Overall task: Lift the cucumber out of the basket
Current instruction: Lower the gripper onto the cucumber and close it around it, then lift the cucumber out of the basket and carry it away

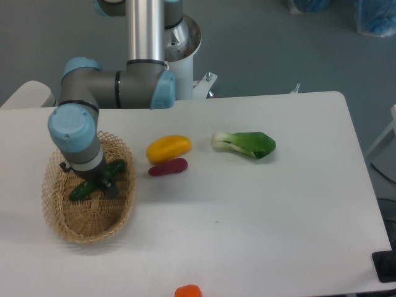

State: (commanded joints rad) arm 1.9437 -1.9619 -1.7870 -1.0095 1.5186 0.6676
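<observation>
dark green cucumber [79, 190] lies diagonally in the basket [117, 219], upper end pointing right.

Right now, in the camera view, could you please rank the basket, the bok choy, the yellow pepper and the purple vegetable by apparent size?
1. basket
2. bok choy
3. yellow pepper; purple vegetable is similar in length, only slimmer.

ur5e arm [146, 37]: silver alu tubes, grey joint housings w/ light-blue round caps. white cylindrical base column [176, 74], small red/white label on it, thin black cable beside. small dark gripper [102, 185] at the wrist end.
</observation>
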